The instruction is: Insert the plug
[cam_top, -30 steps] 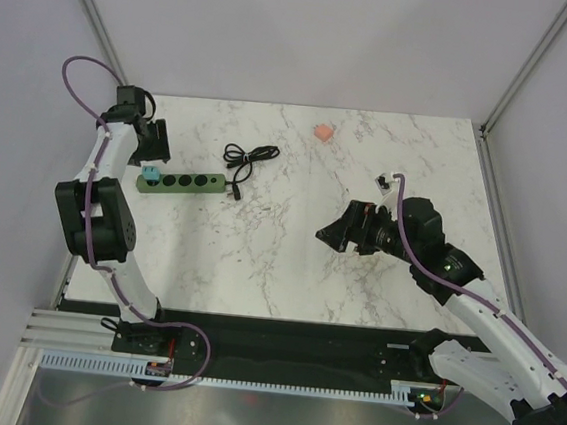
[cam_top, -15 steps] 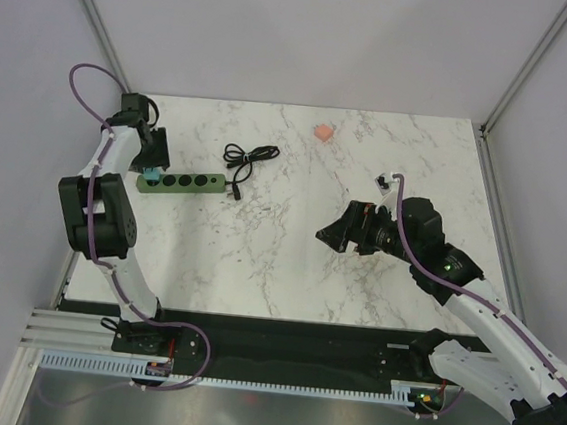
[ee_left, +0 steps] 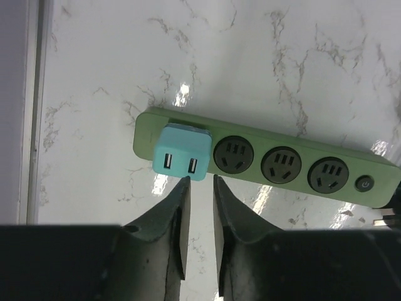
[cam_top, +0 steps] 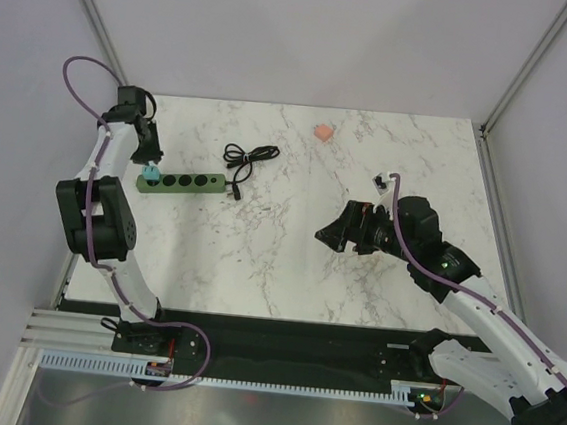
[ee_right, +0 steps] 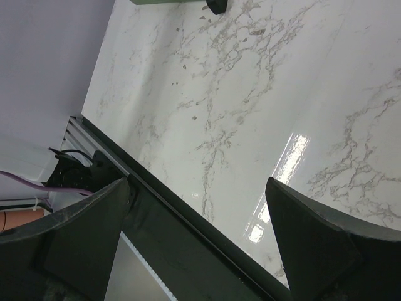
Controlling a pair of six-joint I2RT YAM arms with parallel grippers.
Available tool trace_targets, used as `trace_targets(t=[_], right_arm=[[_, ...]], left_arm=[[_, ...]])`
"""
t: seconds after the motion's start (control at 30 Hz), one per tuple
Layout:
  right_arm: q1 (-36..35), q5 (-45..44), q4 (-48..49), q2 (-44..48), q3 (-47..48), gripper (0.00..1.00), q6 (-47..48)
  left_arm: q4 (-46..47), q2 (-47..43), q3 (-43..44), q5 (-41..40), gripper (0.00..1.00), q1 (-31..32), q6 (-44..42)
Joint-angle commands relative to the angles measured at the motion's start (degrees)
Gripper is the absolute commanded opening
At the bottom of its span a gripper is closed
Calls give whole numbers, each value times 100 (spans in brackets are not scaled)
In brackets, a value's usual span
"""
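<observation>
The teal plug (ee_left: 182, 152) sits in the leftmost socket of the green power strip (ee_left: 305, 150), its two small ports facing up. From the top view the plug (cam_top: 151, 173) is at the left end of the strip (cam_top: 211, 178). My left gripper (ee_left: 199, 179) hovers just beside the plug's near edge. Its jaws stand a narrow gap apart with nothing between them, and its fingertips (ee_left: 183, 185) stop short of the plug. From above, the left gripper (cam_top: 148, 154) is over the strip's left end. My right gripper (cam_top: 324, 234) hangs wide open and empty over the table's right half (ee_right: 197, 182).
A coiled black cable (cam_top: 247, 157) lies behind the strip's right end. A small pink piece (cam_top: 322, 133) rests near the far edge. The table's left edge (ee_left: 34, 125) runs close to the strip. The black front rail (ee_right: 188, 226) crosses the right wrist view.
My left gripper's jaws have drawn much closer together, and the gripper has shifted slightly beside the plug. The plug stays in the strip. The right arm has not moved.
</observation>
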State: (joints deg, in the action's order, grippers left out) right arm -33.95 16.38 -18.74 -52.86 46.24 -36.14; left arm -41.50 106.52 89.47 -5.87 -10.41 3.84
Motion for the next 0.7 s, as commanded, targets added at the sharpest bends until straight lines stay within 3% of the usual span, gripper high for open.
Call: trace_targets(t=[0.0,0.03,0.07,0.1,0.5,0.67], right_arm=[[-6,-83,72,-31,78,98,90],[-6,-83,72,-31,87,98,90],[3,-83,72,-14,87,98,90],[3,-83,81,-14,87,98,81],[-6,-126,64,22,34,98,133],[-6,-126,46,21,87,98,125]], left_arm=[[-69,-448,439,199,25,4,275],[-87,-396,474,226,20,4,310],[-113,-369,510,227,6,4,354],[-174,-317,606,174,2,-4,442],[-324,553,361,-836,2,-48,926],[-333,818,395,-881,2,-57,961]])
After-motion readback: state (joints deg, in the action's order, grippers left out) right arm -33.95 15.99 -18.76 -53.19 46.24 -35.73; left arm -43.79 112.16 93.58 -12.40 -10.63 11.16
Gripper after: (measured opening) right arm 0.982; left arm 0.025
